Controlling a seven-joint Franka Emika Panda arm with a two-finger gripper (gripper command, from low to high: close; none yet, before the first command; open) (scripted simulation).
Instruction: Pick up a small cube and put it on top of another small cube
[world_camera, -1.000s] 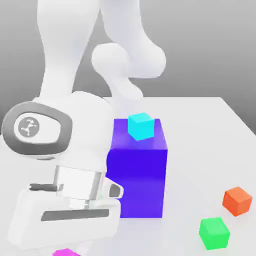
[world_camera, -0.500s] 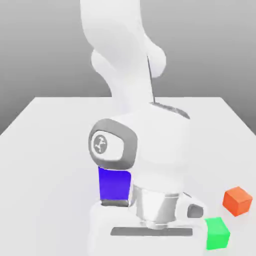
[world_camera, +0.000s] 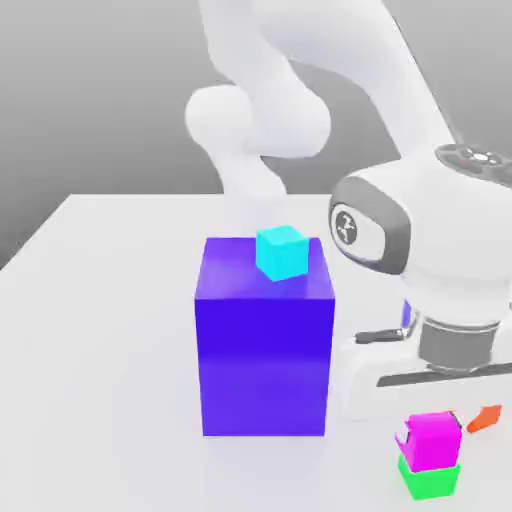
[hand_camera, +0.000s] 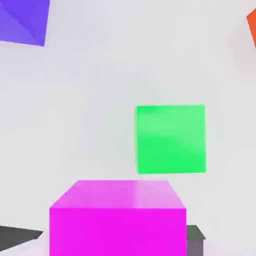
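The small magenta cube (world_camera: 433, 440) hangs just above the small green cube (world_camera: 430, 480) near the table's front edge at the exterior view's right. My gripper (world_camera: 432, 436) is shut on the magenta cube, with the white hand directly above it. In the hand view the magenta cube (hand_camera: 117, 217) sits between dark fingertips (hand_camera: 196, 241), and the green cube (hand_camera: 170, 139) lies on the table beyond it. I cannot tell whether the two cubes touch.
A big blue-purple block (world_camera: 265, 345) stands mid-table with a cyan cube (world_camera: 281, 252) on top, to the exterior view's left of the hand. An orange cube (world_camera: 486, 418) peeks out beside the hand, close to the green cube.
The arm has swung from the exterior view's left across the front of the blue block to the right, carrying the magenta cube. It now hangs over the green cube.
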